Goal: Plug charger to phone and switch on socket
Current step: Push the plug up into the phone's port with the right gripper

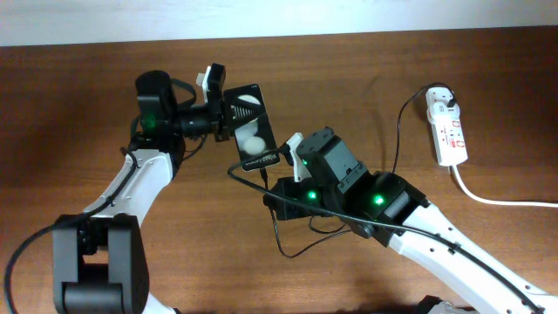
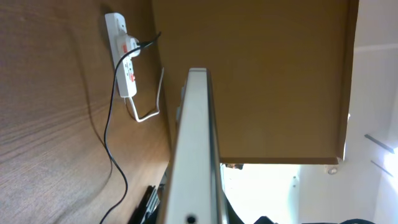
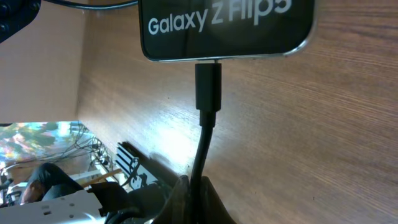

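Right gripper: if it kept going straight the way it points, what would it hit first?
The table top, most likely: the right gripper pinches the charger by its cable, and it points down at a slant, below the phone.

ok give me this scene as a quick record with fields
phone: gripped by left end effector
charger: plug tip in the phone's port, cable pinched by right end effector
socket: untouched, switch state unreadable
remaining: switch on socket
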Tool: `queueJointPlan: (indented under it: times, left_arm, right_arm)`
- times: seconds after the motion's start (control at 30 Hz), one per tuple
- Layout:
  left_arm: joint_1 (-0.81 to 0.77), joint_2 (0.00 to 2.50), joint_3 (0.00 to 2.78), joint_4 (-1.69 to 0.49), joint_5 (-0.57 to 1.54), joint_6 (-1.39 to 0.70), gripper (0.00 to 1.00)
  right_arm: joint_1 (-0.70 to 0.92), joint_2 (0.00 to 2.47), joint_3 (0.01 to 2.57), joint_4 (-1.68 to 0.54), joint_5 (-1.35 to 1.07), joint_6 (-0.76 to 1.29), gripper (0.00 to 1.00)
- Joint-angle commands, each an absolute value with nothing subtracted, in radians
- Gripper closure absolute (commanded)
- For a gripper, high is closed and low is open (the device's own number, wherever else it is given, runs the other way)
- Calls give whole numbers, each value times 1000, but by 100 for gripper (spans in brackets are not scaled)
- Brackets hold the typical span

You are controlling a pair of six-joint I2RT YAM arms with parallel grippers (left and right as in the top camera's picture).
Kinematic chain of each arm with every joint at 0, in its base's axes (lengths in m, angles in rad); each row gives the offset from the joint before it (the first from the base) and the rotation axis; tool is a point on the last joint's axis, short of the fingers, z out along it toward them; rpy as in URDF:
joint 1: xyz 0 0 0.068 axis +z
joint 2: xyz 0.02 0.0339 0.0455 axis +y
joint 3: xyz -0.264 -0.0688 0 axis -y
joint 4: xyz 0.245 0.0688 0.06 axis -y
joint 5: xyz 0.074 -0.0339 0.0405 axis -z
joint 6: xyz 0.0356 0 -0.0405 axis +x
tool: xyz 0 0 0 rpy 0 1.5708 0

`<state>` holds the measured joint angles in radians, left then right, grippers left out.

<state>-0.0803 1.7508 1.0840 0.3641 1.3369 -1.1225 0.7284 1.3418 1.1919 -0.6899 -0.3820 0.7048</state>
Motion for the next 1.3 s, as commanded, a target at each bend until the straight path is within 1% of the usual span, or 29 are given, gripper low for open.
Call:
queueJointPlan:
  times: [0.0,0.1,0.2,0.23,0.27,0.3,0.37,0.4,0.47,0.5,0.57,0.67,0.77,0.87,0.93,0.97,1.0,1.03,1.17,1.27]
  left_arm:
    - [-142,1747,1082,358,1509,-1105,100]
    - [-141,1747,1082,359,1503,-1105,100]
    - [-139,1747,1082,360,1440,-1104,100]
    - [-139,1747,1082,360,1412,-1104,100]
    - [-139,1747,1082,360,1394,-1103,100]
    - [-139,1747,1082,360,1383,-1100,100]
    - [-139,1747,1082,360,1372,-1097,100]
    - [-139,1747,1082,359,1364,-1097,100]
    - [-139,1747,1082,359,1364,-1097,100]
    - [-139,1747,1082,359,1364,-1098,100]
    - [-139,1747,1082,359,1359,-1097,100]
    - [-139,1747,1082,359,1334,-1097,100]
    - [-139,1747,1082,359,1335,-1097,100]
    - [-139,1747,1082,359,1334,-1097,100]
    - [-140,1747,1082,359,1325,-1097,100]
    - [-139,1747,1082,359,1316,-1097,100]
    - [-139,1747,1082,359,1315,-1097,100]
    - [-139,1747,1082,359,1315,-1097,100]
    - [-139,1747,1082,359,1288,-1097,100]
    - [-139,1747,1082,358,1247,-1050,100]
  right_arm:
    - [707,1332,1212,-621,-223,688,96]
    - [707,1330,1212,-649,-231,688,95]
    - [707,1330,1212,-713,-250,688,90]
    - [707,1330,1212,-720,-284,688,87]
    - [707,1327,1212,-720,-304,688,82]
    - [707,1319,1212,-721,-307,688,74]
    - [707,1295,1212,-722,-307,688,66]
    - [707,1268,1212,-722,-307,688,59]
    - [707,1223,1212,-723,-302,664,50]
    - [706,1207,1212,-726,-301,621,40]
    - [707,1185,1213,-746,-219,606,32]
    - [707,1151,1212,-787,-97,588,30]
    - [707,1087,1213,-813,-35,576,22]
    - [707,1026,1213,-847,95,575,21]
    - [707,1004,1212,-850,118,575,20]
    - [707,998,1212,-850,118,575,17]
    - [707,1002,1212,-850,118,576,4]
    - [707,1011,1212,-850,117,576,1]
    - [707,1085,1212,-818,107,576,1]
    - [707,1165,1212,-797,71,576,0]
